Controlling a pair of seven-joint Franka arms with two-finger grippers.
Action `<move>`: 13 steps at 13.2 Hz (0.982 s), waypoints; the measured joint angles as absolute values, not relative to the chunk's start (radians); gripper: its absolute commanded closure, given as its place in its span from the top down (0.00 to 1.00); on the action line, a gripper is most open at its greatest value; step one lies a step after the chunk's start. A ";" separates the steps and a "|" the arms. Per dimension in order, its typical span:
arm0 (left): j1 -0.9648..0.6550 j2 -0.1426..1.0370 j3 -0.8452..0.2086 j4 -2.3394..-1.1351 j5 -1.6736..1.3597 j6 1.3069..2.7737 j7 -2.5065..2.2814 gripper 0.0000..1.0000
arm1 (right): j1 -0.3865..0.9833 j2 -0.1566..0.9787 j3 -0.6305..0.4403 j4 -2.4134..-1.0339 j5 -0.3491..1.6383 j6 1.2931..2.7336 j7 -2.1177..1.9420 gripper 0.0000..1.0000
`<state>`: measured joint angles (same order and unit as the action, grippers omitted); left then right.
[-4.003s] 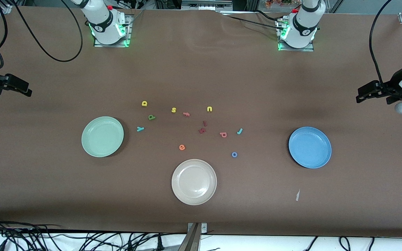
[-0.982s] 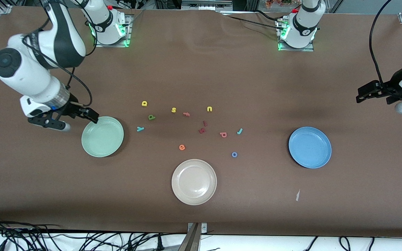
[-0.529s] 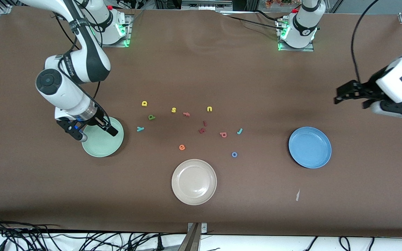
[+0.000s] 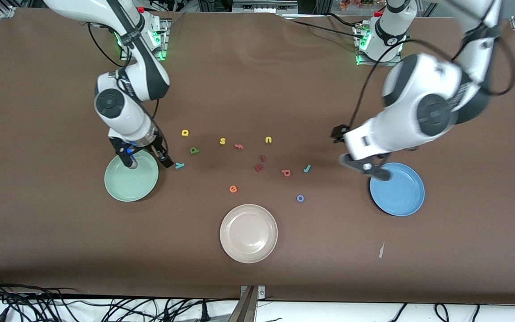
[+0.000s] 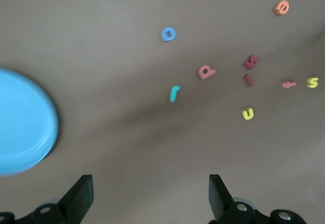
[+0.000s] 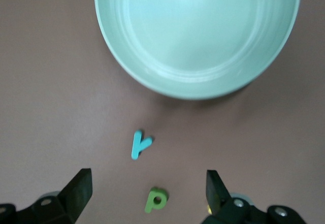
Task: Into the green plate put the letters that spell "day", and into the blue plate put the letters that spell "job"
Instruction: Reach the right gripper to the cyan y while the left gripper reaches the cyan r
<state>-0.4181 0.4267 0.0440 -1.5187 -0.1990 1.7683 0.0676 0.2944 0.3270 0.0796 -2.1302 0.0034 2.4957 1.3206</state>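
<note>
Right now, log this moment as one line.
left pincer: open, by blue plate | right pincer: open, over green plate rim, near y | plates: no letters in them

Even, bright overhead light fills the scene. Soft shadows pool on the brown desk (image 4: 257, 80) beside each plate. A white glare spot sits on the green plate (image 6: 152, 51) in the right wrist view. Both wrist views look slightly blurred; the front view is sharp except for the arm by the blue plate.
</note>
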 measured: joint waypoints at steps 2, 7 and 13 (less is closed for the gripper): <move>-0.460 0.500 0.044 -1.519 -0.197 1.831 0.070 1.00 | 0.310 0.357 0.080 -2.131 0.003 2.549 1.358 0.99; -0.538 0.591 0.044 -1.571 -0.105 1.997 0.071 1.00 | 0.306 0.433 0.075 -2.130 0.003 2.658 1.396 0.96; -0.568 0.601 0.045 -1.779 -0.101 2.321 0.071 1.00 | 0.306 0.501 0.075 -2.113 0.003 2.719 1.427 0.81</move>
<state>-0.5675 0.6009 0.0447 -1.7792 -0.1009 2.3208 0.0713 0.3065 0.5011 0.0754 -2.1132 0.0034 2.7192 1.4269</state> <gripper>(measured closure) 0.000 0.053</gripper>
